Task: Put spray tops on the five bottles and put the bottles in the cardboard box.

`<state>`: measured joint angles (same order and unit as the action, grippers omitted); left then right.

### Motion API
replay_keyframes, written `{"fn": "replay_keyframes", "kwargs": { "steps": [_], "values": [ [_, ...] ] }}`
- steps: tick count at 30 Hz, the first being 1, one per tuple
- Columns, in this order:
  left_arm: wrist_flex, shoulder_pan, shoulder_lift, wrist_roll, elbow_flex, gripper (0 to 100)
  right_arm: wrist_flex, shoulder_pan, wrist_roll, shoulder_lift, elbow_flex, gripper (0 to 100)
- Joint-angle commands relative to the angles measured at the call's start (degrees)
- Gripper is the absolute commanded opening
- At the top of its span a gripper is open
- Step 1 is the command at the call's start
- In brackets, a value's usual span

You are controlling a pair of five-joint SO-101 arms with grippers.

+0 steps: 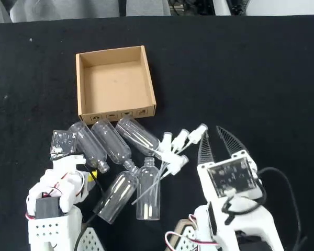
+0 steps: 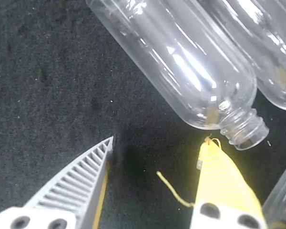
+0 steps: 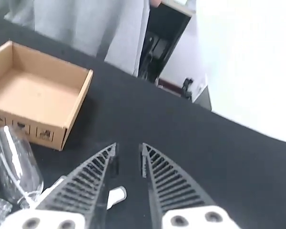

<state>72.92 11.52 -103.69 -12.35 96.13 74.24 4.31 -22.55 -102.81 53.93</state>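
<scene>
Because the left gripper (image 2: 159, 143), wide open and empty, sits just beside the neck of a lying bottle (image 2: 181, 62), it should clamp the body, not the thread; the right gripper (image 3: 128, 149), slightly open, holds nothing.

- My left arm (image 1: 63, 191) is white plastic with a perforated block, and red and black wires (image 1: 42, 196) loop over it.
- My left gripper (image 2: 159, 140) pairs a pale grey ribbed finger (image 2: 81, 183) with a yellow finger (image 2: 224, 183), each with dark screw holes at the root.
- My right arm (image 1: 261, 225) is white too, with a black cable (image 1: 283, 180) beside it.
- My right gripper (image 3: 128, 148) has two dark, ribbed, triangular fingers on white mounts.
- Each wrist carries a small circuit board: the left board (image 1: 64, 141) and the right board (image 1: 233, 175).
</scene>
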Motion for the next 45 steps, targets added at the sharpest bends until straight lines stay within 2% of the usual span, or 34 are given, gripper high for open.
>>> {"fn": "replay_keyframes", "kwargs": {
  "steps": [1, 12, 25, 30, 36, 40, 45],
  "values": [
    [0.2, 0.3, -0.8, -0.4, 1.3, 27, 0.2, -0.7, 0.0, -0.5, -5.0, 5.1],
    [0.2, 0.3, -0.8, -0.4, 1.3, 27, 0.2, -0.7, 0.0, 0.1, -10.4, 5.2],
    [0.2, 0.3, -0.8, -0.4, 1.3, 27, 1.1, -0.5, 2.2, 16.9, -18.6, 5.1],
    [0.2, 0.3, -0.8, -0.4, 1.3, 27, 4.0, 6.1, 2.3, 19.1, -18.6, 5.2],
    [0.2, 0.3, -0.8, -0.4, 1.3, 27, 7.4, 14.1, 7.1, 24.5, -18.6, 5.3],
    [0.2, 0.3, -0.8, -0.4, 1.3, 27, 8.7, 17.4, 11.1, 30.1, -18.7, 5.4],
    [0.2, 0.3, -0.8, -0.4, 1.3, 27, 11.1, 21.4, 19.7, 34.5, -20.7, 7.3]
  ]
}}
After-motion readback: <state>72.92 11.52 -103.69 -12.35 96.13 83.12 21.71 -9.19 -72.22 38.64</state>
